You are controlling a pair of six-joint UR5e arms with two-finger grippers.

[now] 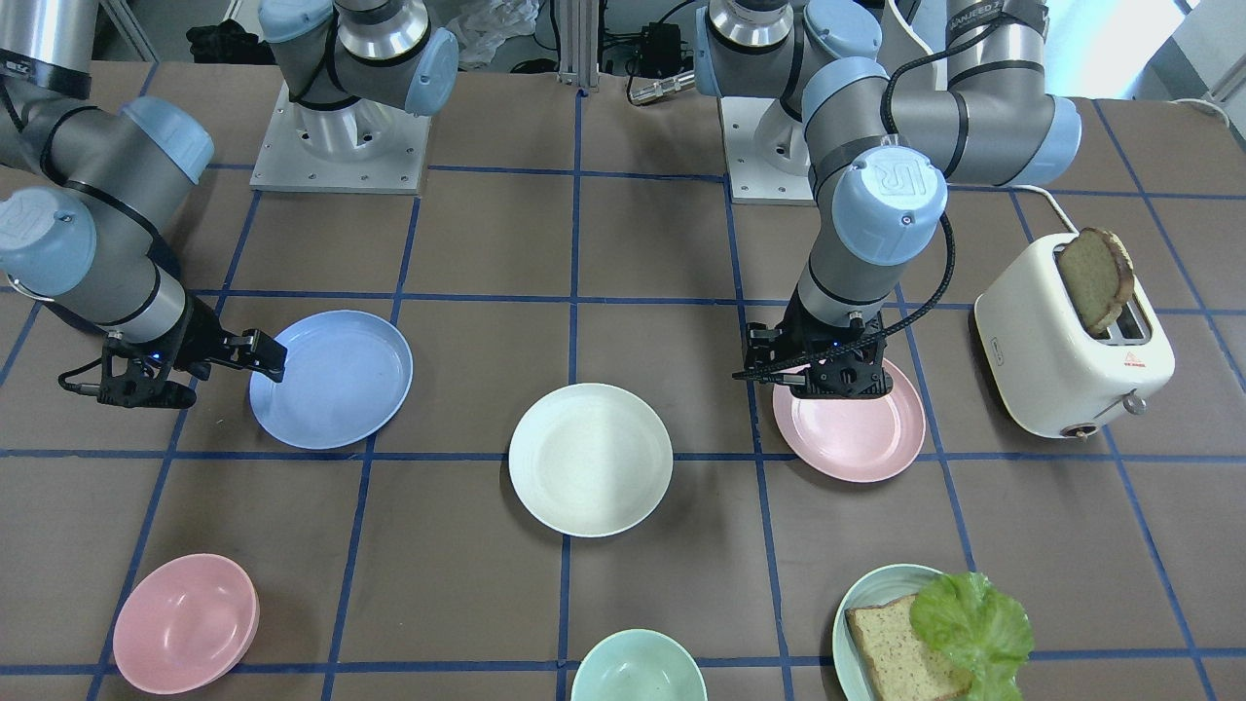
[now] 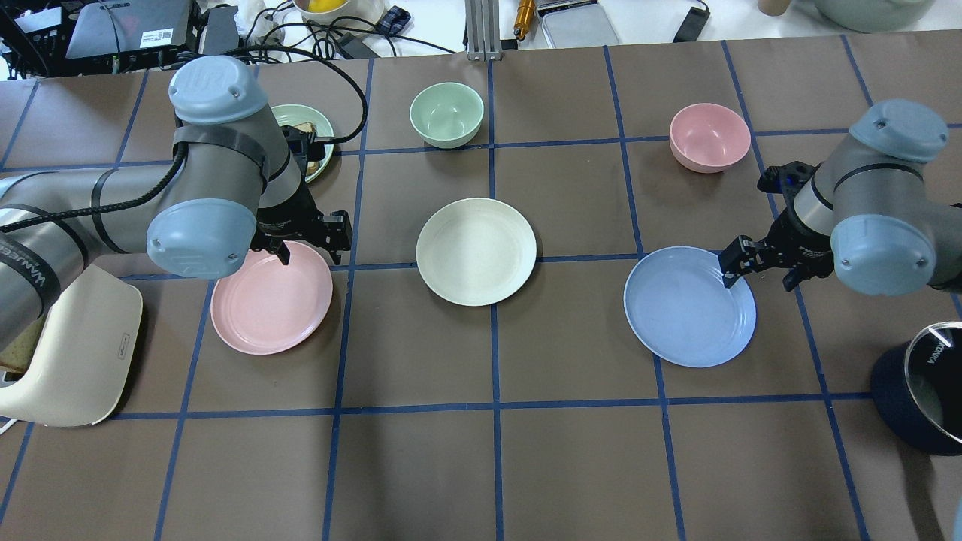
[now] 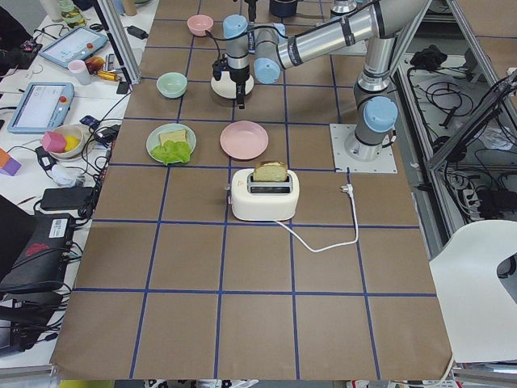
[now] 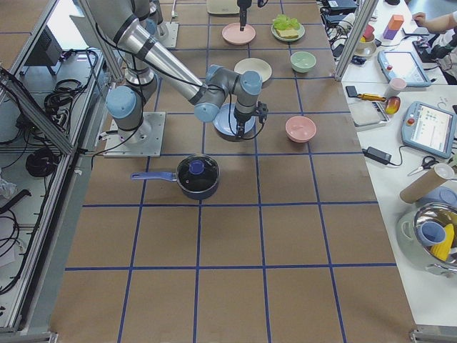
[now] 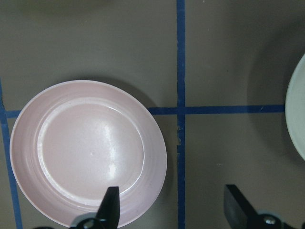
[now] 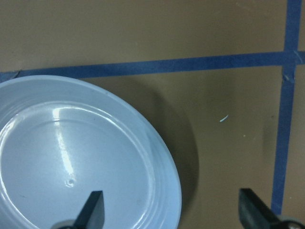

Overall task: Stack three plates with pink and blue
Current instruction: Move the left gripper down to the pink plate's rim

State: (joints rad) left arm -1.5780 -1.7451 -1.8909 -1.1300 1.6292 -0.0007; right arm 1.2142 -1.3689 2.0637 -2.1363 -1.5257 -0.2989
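Observation:
The pale pink plate [image 2: 270,300] lies flat on the table's left, the cream-white plate [image 2: 476,252] in the middle and the light blue plate [image 2: 688,308] on the right, all apart. My left gripper [image 2: 308,244] is open and empty. It hovers over the pink plate's far right rim [image 5: 88,152], one finger over the plate and one over the table. My right gripper [image 2: 760,269] is open and empty and straddles the blue plate's far right rim [image 6: 71,157] the same way. The front view shows the pink [image 1: 857,433], cream [image 1: 590,458] and blue [image 1: 336,380] plates.
A cream toaster [image 1: 1071,350] with a bread slice stands beside the pink plate. A teal plate [image 1: 852,604] with bread and lettuce, a mint bowl [image 1: 638,667] and a pink bowl [image 1: 185,623] sit along the far side. A dark pot [image 2: 921,387] stands near the blue plate.

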